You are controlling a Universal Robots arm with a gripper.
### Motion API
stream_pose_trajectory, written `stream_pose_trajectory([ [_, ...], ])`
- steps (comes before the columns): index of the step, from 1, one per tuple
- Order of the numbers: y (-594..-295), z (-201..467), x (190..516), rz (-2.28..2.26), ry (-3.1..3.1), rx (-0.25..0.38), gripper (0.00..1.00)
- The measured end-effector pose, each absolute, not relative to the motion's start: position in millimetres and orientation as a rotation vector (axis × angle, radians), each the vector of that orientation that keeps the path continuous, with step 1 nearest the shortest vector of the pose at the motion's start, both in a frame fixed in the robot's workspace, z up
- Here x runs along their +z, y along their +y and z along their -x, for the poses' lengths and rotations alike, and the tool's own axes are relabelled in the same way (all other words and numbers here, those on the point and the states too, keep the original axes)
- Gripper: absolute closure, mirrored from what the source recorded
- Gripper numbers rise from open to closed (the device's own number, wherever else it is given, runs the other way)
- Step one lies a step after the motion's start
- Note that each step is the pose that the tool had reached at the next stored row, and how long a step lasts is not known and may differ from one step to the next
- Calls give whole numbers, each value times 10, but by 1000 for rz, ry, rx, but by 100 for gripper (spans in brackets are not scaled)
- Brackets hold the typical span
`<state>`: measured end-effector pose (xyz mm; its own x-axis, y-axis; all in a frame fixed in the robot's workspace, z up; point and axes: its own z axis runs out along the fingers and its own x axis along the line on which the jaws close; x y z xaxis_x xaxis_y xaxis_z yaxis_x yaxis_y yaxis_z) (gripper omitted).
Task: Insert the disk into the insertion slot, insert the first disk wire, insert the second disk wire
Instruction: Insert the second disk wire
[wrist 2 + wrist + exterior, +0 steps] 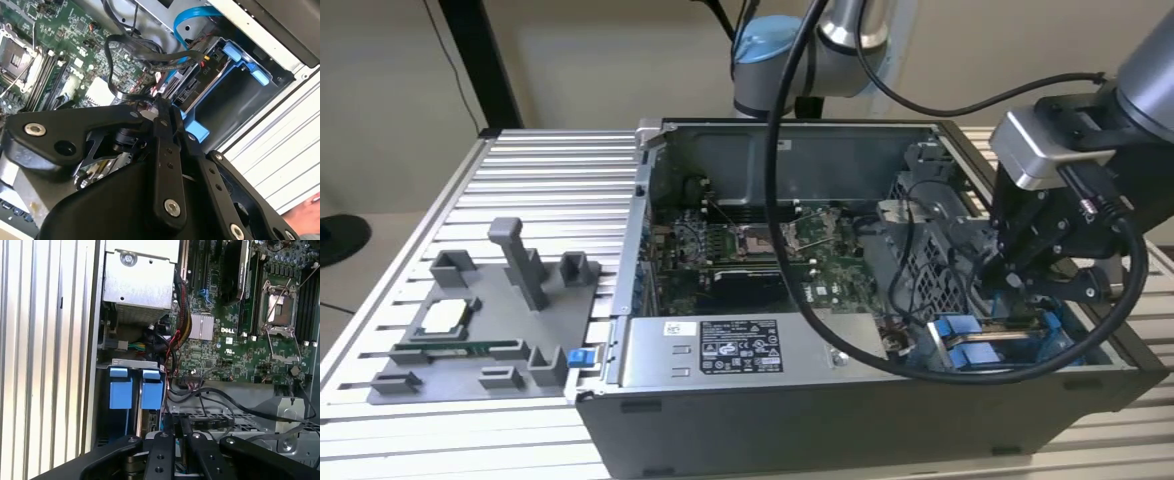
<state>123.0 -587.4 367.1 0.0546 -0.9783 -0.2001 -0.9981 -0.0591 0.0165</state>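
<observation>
- Label, black with white print, on the top face of the grey power-supply box: several rows of fine text and small symbols, too small to read.
- Small white sticker, same face, near its upper edge toward the exterior view's left: illegible.
- Motherboard, first wrist view: a short white logo word beside the finned heatsink, with small white marks beneath it. Fine component lettering across the board is unreadable.
</observation>
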Motion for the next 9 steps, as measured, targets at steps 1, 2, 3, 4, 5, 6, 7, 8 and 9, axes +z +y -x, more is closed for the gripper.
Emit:
stream_pose_trajectory([
  [1,-5878,-1230,3655,2186,2064,238,100],
  [2,-5882,-1230,3639,2186,2064,238,100],
  [3,-5886,-1230,3624,2186,2063,237,100],
  [4,-5893,-1230,3609,2186,2063,237,100],
  [5,-5900,-1230,3596,2186,2063,237,100],
  [6,-5909,-1230,3584,2186,2063,237,100],
  [7,-5920,-1230,3572,2186,2063,237,100],
  [8,-5931,-1230,3559,2186,2063,237,100],
  [9,-5944,-1230,3546,2185,2063,237,100],
])
